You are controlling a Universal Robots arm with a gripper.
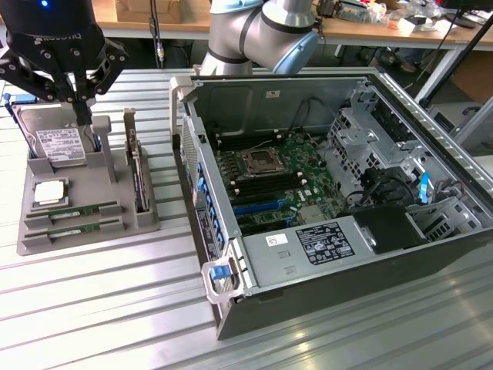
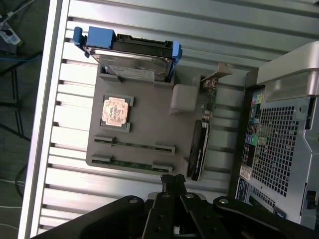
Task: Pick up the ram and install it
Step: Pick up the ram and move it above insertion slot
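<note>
Two ram sticks, thin green boards, lie edge-up in the grey holder's (image 1: 92, 173) front slots: one ram (image 1: 73, 210) and a second (image 1: 73, 229) just in front of it. The wrist view has them as ram (image 2: 134, 147) and the second stick (image 2: 132, 163). My black gripper (image 1: 82, 114) hangs above the back of the holder, over the hard drive, well clear of both sticks. Its fingers (image 2: 169, 181) are pressed together with nothing between them.
The holder also carries a silver hard drive (image 1: 58, 142), a CPU (image 1: 48, 193) and an upright expansion card (image 1: 139, 173). At the exterior view's right lies the open computer case (image 1: 431, 123), its motherboard (image 1: 269, 181) exposed with its memory slots. All rest on a slatted metal table (image 1: 100, 308).
</note>
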